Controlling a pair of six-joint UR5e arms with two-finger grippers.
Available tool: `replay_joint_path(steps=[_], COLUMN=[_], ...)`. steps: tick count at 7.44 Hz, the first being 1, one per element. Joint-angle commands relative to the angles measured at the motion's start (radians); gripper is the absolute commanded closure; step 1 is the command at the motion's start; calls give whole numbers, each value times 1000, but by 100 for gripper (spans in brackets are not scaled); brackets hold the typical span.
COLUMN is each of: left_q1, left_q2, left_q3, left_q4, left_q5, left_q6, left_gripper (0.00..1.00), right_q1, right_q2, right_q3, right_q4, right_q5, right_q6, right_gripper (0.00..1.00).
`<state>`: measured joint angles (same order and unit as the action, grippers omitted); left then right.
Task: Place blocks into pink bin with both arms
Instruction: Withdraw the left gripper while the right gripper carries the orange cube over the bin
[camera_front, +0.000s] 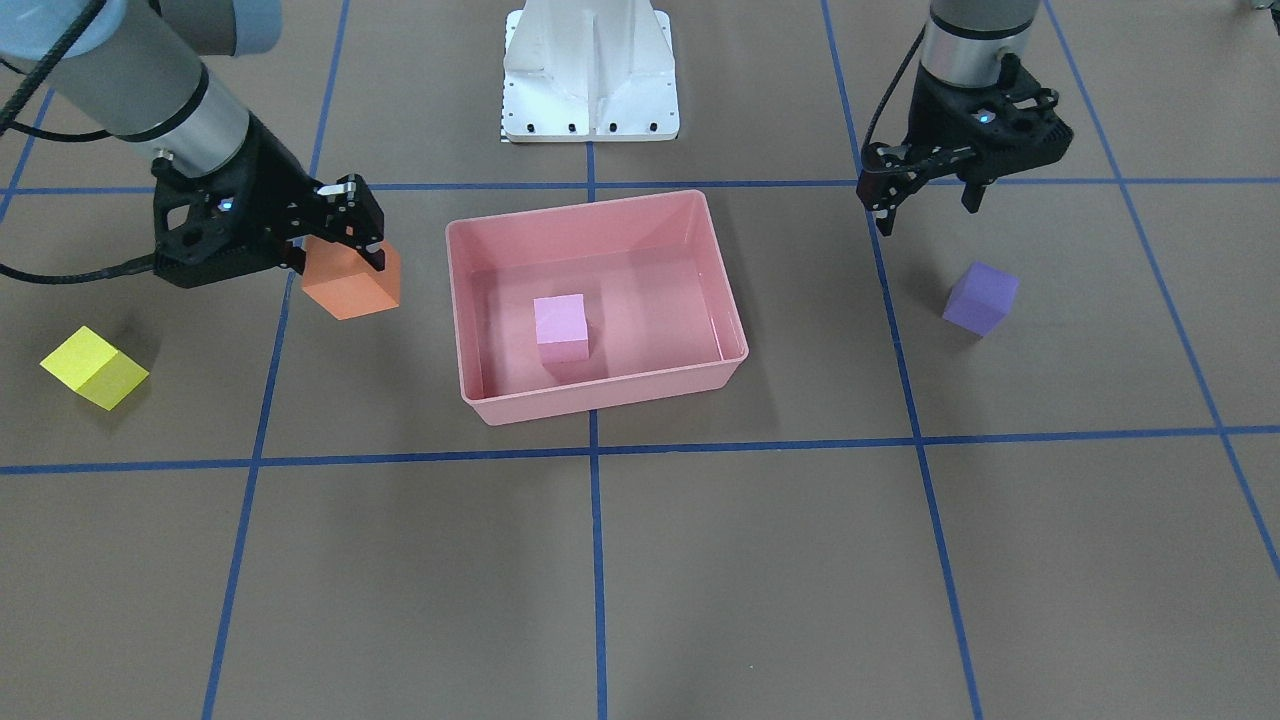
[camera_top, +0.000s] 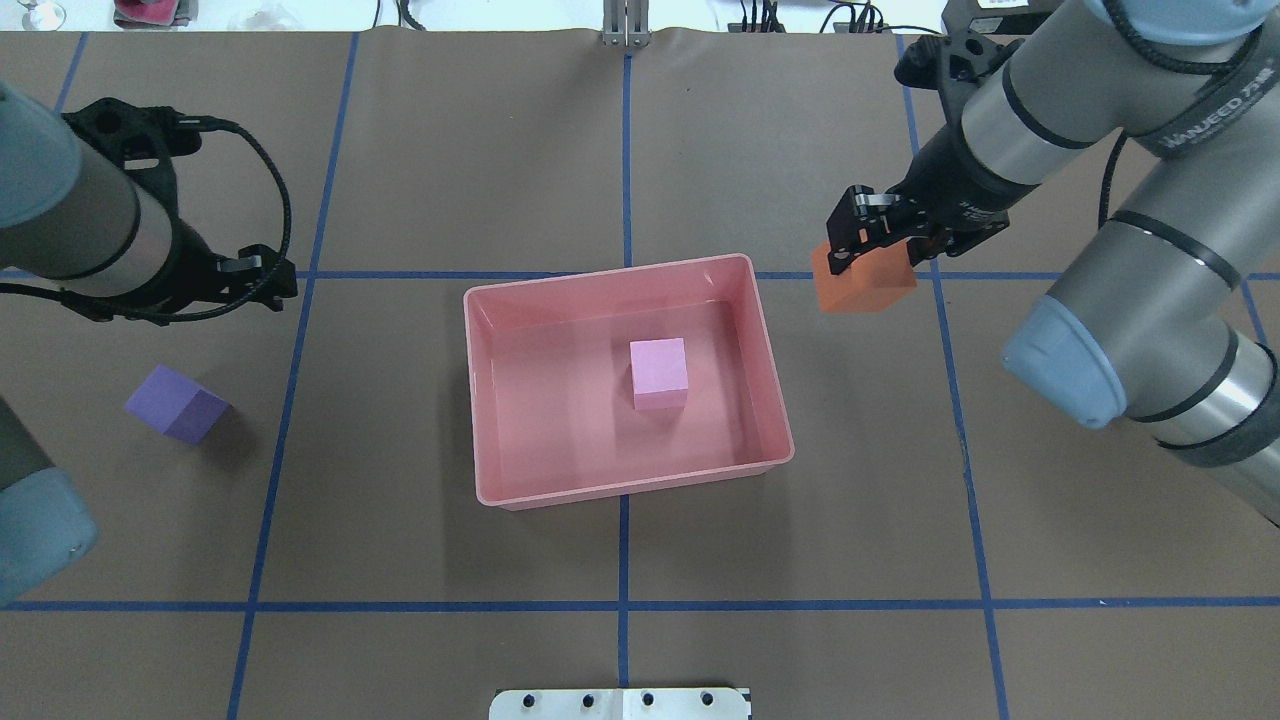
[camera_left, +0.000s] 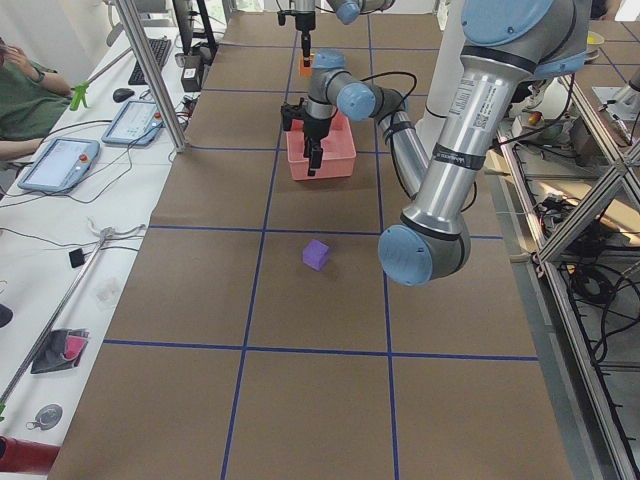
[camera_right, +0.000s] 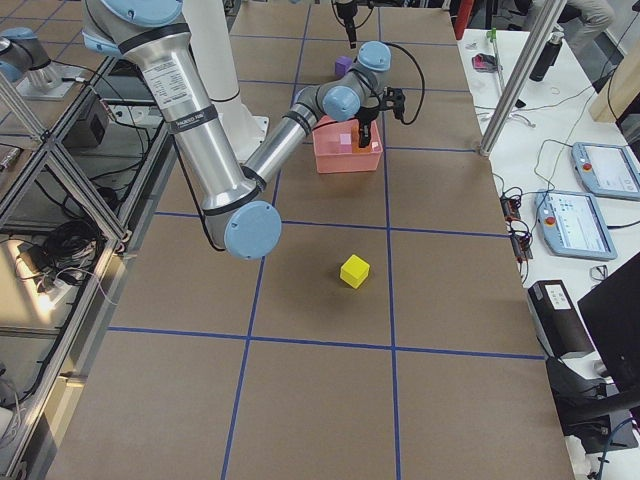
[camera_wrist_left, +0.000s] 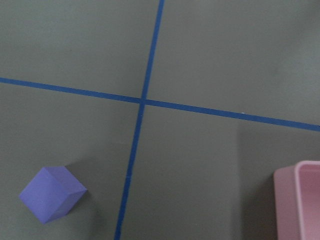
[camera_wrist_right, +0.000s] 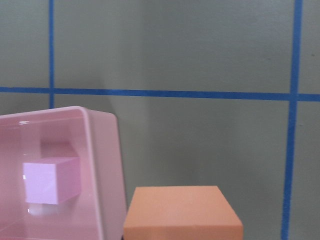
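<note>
The pink bin sits mid-table with the light pink block resting inside it. My right gripper is shut on the orange block, held above the table just outside the bin's short wall on my right. My left gripper hangs open and empty above the table, behind the purple block, which lies on the table. The yellow block lies far out on my right side.
Blue tape lines grid the brown table. The white base mount stands at the robot's edge. Beyond the far edge is a side bench with tablets, cables and metal posts; a person sits there.
</note>
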<state>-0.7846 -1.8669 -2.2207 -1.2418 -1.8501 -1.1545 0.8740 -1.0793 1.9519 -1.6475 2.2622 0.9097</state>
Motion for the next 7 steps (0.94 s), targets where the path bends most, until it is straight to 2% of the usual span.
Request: replay_joint_path(steps=[1,2,4,5,7], left_q1=[-28,-27,-27,-25,-25], left_q2=[193,219,222,219,244], left_q3=[-10,5,54,94,151], left_q4=[-146,-177,-191,-211,-270], left_q5=[-21,-17,12,70,84], left_q6=[-43,-115,-313,-399,-433], left_gripper=[0,0,0,0,0], right_q1=[-103,-151,-216,-236,-277], right_q2=[96,152,247,268,318], right_q3=[-4,-10,-68,-89,-135], right_q4=[-50,-105,-123,-123,-123], right_q5=[-111,-160,-226,-251,-291], right_q6=[52,60,116,118,124], right_gripper=[100,100,100,100,100])
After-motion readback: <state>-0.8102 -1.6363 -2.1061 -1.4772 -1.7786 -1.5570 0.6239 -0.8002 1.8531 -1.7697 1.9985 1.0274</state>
